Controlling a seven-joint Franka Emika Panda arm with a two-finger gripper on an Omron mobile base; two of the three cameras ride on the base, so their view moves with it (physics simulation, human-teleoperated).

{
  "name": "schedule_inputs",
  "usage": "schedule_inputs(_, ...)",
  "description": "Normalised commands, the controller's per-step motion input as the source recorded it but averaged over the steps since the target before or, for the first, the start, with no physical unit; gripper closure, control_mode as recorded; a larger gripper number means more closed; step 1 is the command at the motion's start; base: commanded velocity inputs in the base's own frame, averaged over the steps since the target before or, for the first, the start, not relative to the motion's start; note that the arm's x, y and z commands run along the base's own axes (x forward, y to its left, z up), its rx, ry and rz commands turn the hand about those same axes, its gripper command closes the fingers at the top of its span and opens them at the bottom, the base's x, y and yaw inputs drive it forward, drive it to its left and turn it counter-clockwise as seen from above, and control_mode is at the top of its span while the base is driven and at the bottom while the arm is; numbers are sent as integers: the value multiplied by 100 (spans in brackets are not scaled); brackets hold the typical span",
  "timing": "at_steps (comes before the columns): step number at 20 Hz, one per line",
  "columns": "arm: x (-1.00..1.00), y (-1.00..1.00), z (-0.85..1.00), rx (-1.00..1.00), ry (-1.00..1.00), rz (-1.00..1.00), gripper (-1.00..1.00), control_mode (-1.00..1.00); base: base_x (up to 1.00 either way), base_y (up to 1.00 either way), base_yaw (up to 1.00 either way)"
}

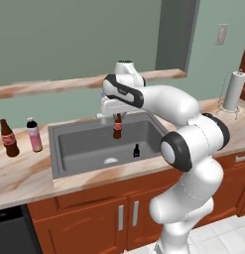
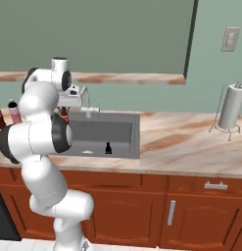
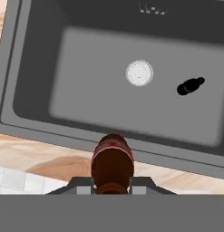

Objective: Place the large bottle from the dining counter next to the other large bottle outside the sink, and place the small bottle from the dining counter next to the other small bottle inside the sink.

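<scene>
Four bottles in play. Left base view: the large bottle (image 1: 9,138), cola-brown with a red band, stands on the worktop (image 1: 25,181) left of the sink (image 1: 69,154), just beside the other large bottle (image 1: 34,135), the pink one, which stands between it and the basin's left rim. Judged from this, the first half of the task is done. The gripper (image 1: 117,117) hangs over the front edge of the sink with the small bottle (image 1: 117,127) hanging upright from it, jaws narrow and clamped on the neck. The other small bottle (image 1: 136,151), all black, stands on the basin floor near the right wall; the drain (image 1: 110,160) lies nearer the front wall.

Right base view: the arm hides most of the hand; a sliver of the small bottle shows beside the elbow, in front of the sink's back rim. The black bottle stands on the floor toward the front of the basin. A paper towel roll (image 2: 232,109) stands far right on the worktop, well clear.

Hand view: looking straight down, the held bottle's red-labelled body sits between the finger tips. In this picture it overlaps the sink's rim and the marbled worktop, not the basin floor; the black bottle lies well off, beyond the drain.

Step in hand: carrying the small bottle into the sink. Next move, as I judge it: shift over the floor toward the black bottle, lower until the base touches just beside it, then release. Risk: knocking the black bottle over.
</scene>
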Motion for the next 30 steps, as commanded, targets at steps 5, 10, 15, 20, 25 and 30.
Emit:
schedule_inputs(5,0,0,0,0,0,0,100,100,46,-2,1)
schedule_inputs(10,0,0,0,0,0,0,100,100,47,-1,0)
schedule_inputs(15,0,0,0,0,0,0,100,100,25,0,0)
schedule_inputs(20,0,0,0,0,0,0,100,100,1,0,0)
schedule_inputs(25,0,0,0,0,0,0,100,100,0,0,0)
schedule_inputs(30,0,0,0,0,0,0,100,100,0,0,0)
